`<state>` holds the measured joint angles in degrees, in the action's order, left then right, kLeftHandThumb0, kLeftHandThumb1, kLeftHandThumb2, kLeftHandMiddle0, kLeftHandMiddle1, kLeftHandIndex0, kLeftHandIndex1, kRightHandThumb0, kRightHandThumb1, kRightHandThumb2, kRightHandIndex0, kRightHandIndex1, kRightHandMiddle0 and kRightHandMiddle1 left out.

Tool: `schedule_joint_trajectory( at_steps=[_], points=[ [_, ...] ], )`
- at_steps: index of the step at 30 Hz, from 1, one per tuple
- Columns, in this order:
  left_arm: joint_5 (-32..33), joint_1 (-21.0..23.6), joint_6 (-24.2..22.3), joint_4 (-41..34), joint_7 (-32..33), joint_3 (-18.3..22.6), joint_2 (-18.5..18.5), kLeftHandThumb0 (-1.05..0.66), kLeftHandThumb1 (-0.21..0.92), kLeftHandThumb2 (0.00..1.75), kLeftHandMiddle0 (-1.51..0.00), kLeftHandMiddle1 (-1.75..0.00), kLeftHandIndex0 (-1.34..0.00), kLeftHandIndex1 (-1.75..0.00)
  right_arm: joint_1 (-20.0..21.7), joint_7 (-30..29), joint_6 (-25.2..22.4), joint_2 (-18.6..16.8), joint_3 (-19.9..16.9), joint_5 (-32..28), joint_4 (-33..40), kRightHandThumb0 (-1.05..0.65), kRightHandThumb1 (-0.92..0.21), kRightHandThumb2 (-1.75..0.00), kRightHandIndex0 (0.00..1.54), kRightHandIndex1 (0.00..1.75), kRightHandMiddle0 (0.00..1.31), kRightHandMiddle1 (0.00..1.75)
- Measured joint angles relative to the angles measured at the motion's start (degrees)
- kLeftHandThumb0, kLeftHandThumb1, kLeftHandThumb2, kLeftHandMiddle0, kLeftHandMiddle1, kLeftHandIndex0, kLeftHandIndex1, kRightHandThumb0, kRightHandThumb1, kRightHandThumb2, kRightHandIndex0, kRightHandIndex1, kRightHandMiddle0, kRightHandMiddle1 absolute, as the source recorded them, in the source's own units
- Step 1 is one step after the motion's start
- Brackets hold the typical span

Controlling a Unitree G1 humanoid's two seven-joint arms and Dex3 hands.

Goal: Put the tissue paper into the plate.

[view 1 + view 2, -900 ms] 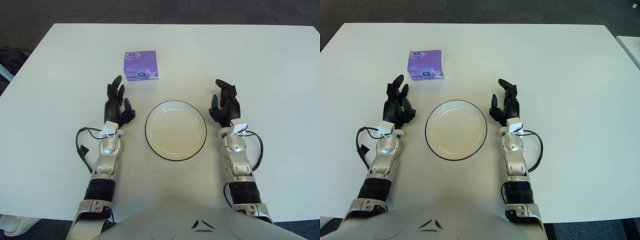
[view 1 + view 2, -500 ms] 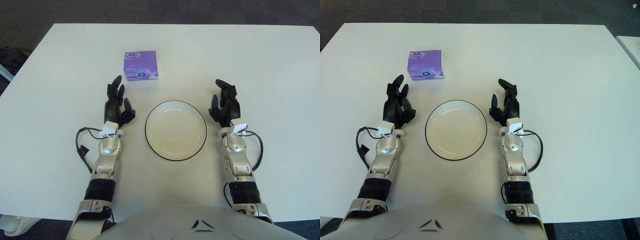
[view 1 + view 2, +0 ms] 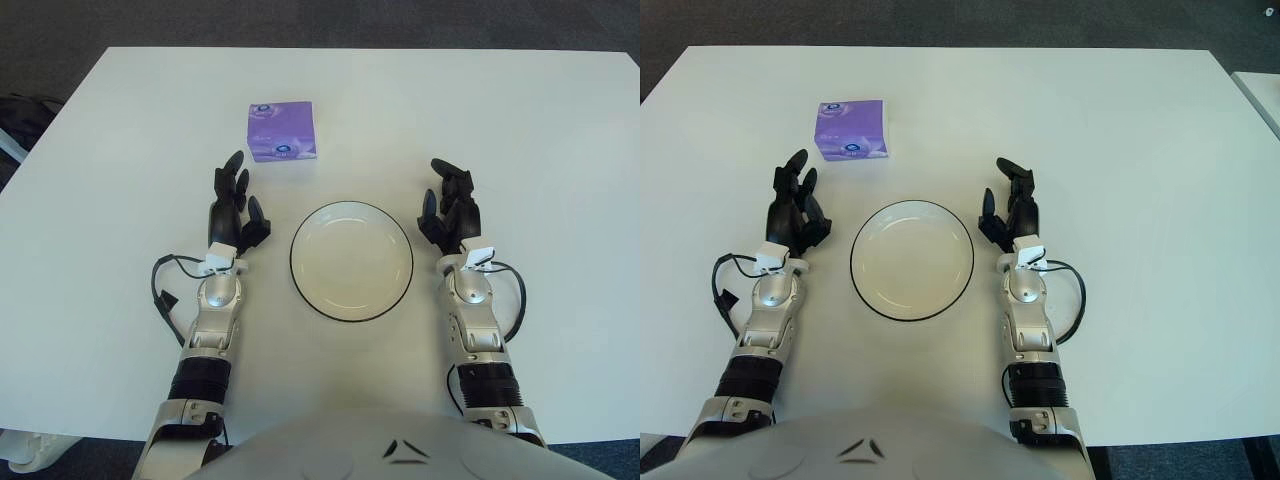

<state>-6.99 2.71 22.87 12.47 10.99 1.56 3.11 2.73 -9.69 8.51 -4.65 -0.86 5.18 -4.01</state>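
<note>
Left eye view: nothing has shifted over the last second. The left hand sits exactly where it was, left of the plate, fingers loosely spread and holding nothing. The right hand is equally unmoved on the plate's right side, fingers relaxed and empty. The purple tissue pack lies on the white tabletop, beyond the left hand and up-left of the plate, apart from both.

Right eye view: the same stillness shows. The tissue pack has not moved, the plate is empty, and both hands flank it as before.

So the task has not really started; judging by position, the left hand is the nearer one to reach forward for the pack.
</note>
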Motion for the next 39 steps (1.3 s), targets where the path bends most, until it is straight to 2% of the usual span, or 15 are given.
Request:
schedule_joint_trajectory(
  at_steps=[10, 22, 33, 39],
  points=[
    [-2.62, -1.15, -0.53, -2.11, 1.76, -0.05, 0.23, -0.73, 0.92, 0.96, -0.33, -0.01, 0.0, -0.56, 0.16, -0.01, 0.05, -0.18, 0.14, 0.0, 0.01, -0.56, -0.92, -0.72, 0.46, 0.0, 0.0, 0.88],
    [-2.34, -3.12, -0.19, -4.59, 1.99, 1.48, 0.55, -0.76, 0.92, 1.01, -0.31, 0.0, 0.0, -0.52, 0.47, -0.05, 0.07, -0.4, 0.2, 0.05, -0.03, -0.56, -0.92, -0.7, 0.46, 0.0, 0.0, 0.88],
    [-3.02, -4.54, 0.12, -5.83, 4.19, 9.41, 5.15, -0.79, 0.92, 1.04, -0.28, 0.0, 0.0, -0.51, 0.59, -0.52, 0.07, -0.57, 0.08, 0.05, -0.07, -0.55, -0.92, -0.68, 0.45, 0.0, 0.0, 0.88],
    [-10.33, 0.62, 0.22, -3.09, 11.45, 12.6, 9.92, -0.81, 0.92, 1.04, -0.28, 0.0, 0.0, -0.52, 1.01, -0.64, 0.14, -0.53, 0.08, 0.04, -0.46, -0.57, -0.92, -0.71, 0.45, 0.0, 0.0, 0.87]
  ],
)
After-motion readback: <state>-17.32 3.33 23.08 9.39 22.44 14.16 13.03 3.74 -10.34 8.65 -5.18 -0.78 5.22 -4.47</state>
